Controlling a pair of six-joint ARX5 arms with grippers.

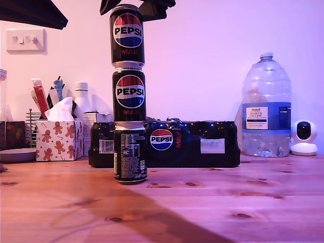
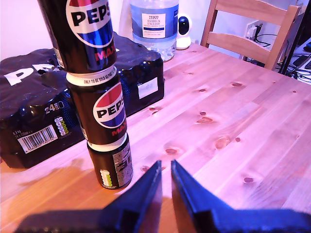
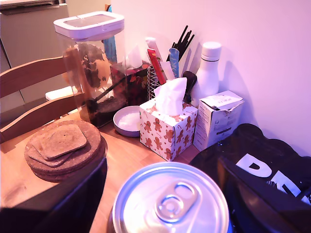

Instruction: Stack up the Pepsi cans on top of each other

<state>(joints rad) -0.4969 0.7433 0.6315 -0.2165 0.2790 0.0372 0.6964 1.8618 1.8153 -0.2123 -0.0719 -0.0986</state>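
Observation:
Three black Pepsi cans stand stacked in one column on the wooden table (image 1: 228,197). The bottom can (image 1: 130,152) shows white small print, the middle can (image 1: 129,93) and the top can (image 1: 127,33) show the globe logo. My second gripper (image 1: 132,7) sits over the top can; its wrist view looks down on the silver lid (image 3: 170,204), with a dark finger (image 3: 68,204) on either side and a thin strip of table showing beside the can. My first gripper (image 2: 165,167) hovers low over the table beside the bottom can (image 2: 114,167), fingers nearly together, holding nothing.
A black shrink-wrapped multipack (image 1: 192,142) lies right behind the stack. A big water bottle (image 1: 266,109) and a small white camera (image 1: 304,137) stand at the exterior view's right. A tissue box (image 1: 58,139), a utensil holder and a jar (image 3: 95,68) crowd its left. A chair (image 2: 252,29) stands at the table.

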